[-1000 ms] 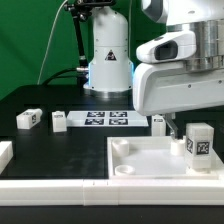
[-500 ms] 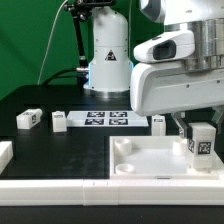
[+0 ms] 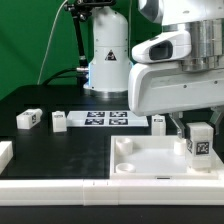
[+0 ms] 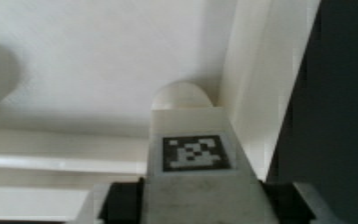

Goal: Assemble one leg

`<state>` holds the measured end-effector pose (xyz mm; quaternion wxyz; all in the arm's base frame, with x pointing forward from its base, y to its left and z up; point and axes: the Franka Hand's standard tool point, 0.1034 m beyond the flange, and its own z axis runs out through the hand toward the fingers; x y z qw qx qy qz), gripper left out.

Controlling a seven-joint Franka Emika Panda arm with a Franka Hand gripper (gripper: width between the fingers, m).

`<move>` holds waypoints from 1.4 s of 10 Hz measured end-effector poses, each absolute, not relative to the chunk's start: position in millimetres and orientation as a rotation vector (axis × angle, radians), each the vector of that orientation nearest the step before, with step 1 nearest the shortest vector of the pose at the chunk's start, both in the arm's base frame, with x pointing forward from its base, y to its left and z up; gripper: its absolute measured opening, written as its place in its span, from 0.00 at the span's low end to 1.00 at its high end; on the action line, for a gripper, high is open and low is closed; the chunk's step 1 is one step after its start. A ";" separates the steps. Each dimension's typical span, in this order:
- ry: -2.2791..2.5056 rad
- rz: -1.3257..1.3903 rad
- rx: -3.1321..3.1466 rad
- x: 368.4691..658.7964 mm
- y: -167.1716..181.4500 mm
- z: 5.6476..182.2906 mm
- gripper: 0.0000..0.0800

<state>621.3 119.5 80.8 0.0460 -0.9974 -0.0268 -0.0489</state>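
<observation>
leg (image 3: pixel 200 143) is pinched upright in the tool (image 4: pixel 197 200), over the tray part's (image 3: pixel 150 166) corner at the exterior view's right. insertion step, probably; next it needs to be screwed into the corner hole (image 4: pixel 190 90).

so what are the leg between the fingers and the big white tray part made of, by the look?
The leg: looks like hard white plastic, matte, with crisp edges. Its tag seems to be a printed sticker. The tray part: same matte white plastic look, with rounded rims and a soft sheen in the wrist view. Printed or moulded, can't tell.
</observation>
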 end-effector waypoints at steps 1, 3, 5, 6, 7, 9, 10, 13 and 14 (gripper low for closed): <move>0.048 -0.149 -3.039 621.3 119.5 80.4 0.37; 0.542 -0.201 -2.955 618.7 119.3 79.0 0.37; 0.878 -0.230 -2.843 620.0 120.5 78.4 0.37; 1.117 -0.214 -2.747 620.2 121.3 78.4 0.37; 1.197 -0.207 -2.710 620.6 120.9 78.5 0.37; 1.380 -0.174 -2.600 620.2 122.1 78.3 0.37; 1.369 -0.174 -2.605 620.2 122.0 78.3 0.37; 1.165 -0.138 -2.730 621.3 124.8 79.3 0.64; 0.933 -0.144 -2.833 623.8 124.7 77.6 0.78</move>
